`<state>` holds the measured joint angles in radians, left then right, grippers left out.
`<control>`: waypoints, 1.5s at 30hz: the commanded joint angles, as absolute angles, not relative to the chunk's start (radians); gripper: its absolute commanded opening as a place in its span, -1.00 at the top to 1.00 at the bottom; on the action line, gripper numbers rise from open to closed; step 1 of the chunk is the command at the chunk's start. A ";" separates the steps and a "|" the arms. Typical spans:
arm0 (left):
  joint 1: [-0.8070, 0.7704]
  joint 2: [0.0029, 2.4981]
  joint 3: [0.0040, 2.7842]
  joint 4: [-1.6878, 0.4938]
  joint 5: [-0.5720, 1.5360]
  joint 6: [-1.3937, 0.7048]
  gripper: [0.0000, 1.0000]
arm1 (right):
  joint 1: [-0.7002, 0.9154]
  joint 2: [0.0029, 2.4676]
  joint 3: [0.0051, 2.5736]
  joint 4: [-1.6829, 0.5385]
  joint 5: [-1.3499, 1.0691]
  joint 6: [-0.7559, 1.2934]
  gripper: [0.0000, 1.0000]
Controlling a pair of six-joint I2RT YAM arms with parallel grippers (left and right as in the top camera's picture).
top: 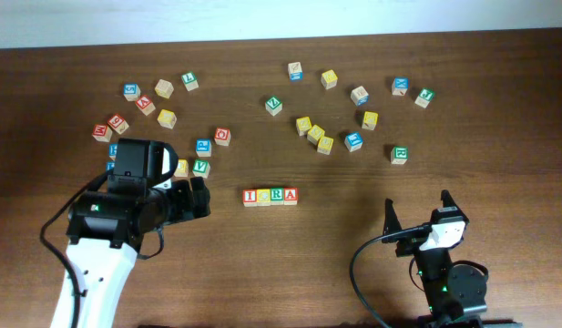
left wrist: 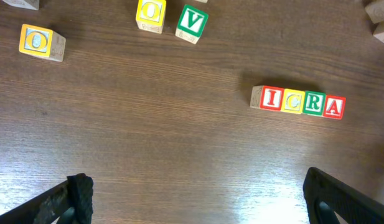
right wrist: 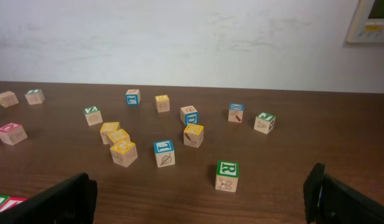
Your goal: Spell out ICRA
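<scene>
Four cubes stand side by side in a row at the table's middle: red I (top: 250, 196), yellow C (top: 263, 196), green R (top: 277, 196), red A (top: 291, 196). In the left wrist view they read I (left wrist: 272, 99), C (left wrist: 293, 101), R (left wrist: 313, 103), A (left wrist: 334, 106). My left gripper (top: 200, 198) is open and empty, left of the row and apart from it; its fingers show at the bottom of the left wrist view (left wrist: 198, 202). My right gripper (top: 417, 211) is open and empty at the front right, its fingers wide apart in the right wrist view (right wrist: 201, 199).
Several other letter cubes lie scattered at the back left and back right. A green V cube (left wrist: 192, 23) and a yellow O cube (left wrist: 151, 12) lie near my left gripper. Another green R cube (right wrist: 227, 175) stands ahead of my right gripper.
</scene>
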<state>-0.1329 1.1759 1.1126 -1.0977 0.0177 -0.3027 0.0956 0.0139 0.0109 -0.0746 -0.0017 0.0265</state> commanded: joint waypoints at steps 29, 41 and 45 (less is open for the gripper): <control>0.045 0.307 0.319 -0.364 0.266 -0.014 -0.98 | 0.089 0.004 0.006 -0.082 0.007 0.034 -0.97; 0.045 0.055 0.025 -0.068 0.165 -0.145 -0.98 | 0.089 0.004 0.006 -0.082 0.007 0.034 -0.97; 0.045 0.005 0.009 -0.056 0.119 -0.145 -0.98 | 0.089 0.004 0.006 -0.082 0.007 0.034 -0.97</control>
<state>0.0399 0.0330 0.0189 -0.0723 0.1810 -0.1139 0.0940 0.0120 0.0109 -0.0746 -0.0010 0.0277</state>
